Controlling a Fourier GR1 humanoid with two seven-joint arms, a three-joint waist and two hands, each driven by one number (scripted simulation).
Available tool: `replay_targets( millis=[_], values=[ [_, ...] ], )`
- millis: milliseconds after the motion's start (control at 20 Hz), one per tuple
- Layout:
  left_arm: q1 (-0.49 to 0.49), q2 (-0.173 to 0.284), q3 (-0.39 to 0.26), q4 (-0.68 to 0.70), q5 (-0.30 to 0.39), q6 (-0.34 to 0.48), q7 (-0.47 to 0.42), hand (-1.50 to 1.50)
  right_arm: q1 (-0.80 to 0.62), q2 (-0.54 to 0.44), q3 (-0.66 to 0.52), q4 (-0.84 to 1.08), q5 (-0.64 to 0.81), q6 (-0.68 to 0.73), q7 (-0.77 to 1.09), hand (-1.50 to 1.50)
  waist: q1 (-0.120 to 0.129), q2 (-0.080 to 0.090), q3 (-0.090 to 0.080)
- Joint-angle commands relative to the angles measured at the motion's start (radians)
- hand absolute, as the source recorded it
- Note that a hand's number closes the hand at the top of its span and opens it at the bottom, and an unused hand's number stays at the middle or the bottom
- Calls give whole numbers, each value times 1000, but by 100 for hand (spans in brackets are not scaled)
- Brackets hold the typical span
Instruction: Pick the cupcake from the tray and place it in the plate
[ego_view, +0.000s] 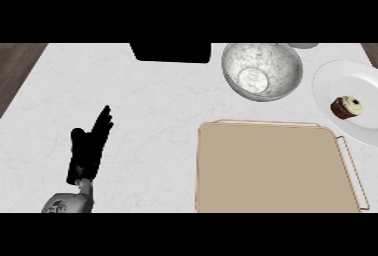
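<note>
The left hand (88, 147) rests open on the white tabletop (148, 100), fingers straight and pointing away from the robot. To its right lies the tan tray (273, 167). Farther right and beyond the tray, the cupcake (347, 107) sits on the white plate (339, 80). A marbled bowl (263, 70) stands just beside the plate, nearer the hand.

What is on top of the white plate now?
The cupcake sits on the white plate, near its middle. The plate's right part lies past the view's edge, so anything there cannot be seen.
</note>
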Motion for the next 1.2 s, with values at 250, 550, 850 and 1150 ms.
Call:
replay_targets(
  millis=[250,550,850,1150],
  values=[
    [-12,7,8,-20,4,-4,44,0,33,5,5,5,4,-11,-50,-150,2,0,1],
    [-13,20,10,-25,1,-12,36,0,72,-16,3,16,5,-22,-64,-150,2,2,2],
    [23,-5,-9,-13,-10,-2,-15,0,66,-36,-11,17,-4,-68,-37,-150,10,3,2],
    [-7,23,23,-3,6,-17,-4,0,105,-67,-35,21,-25,-61,-72,-150,8,8,6]
  ],
)
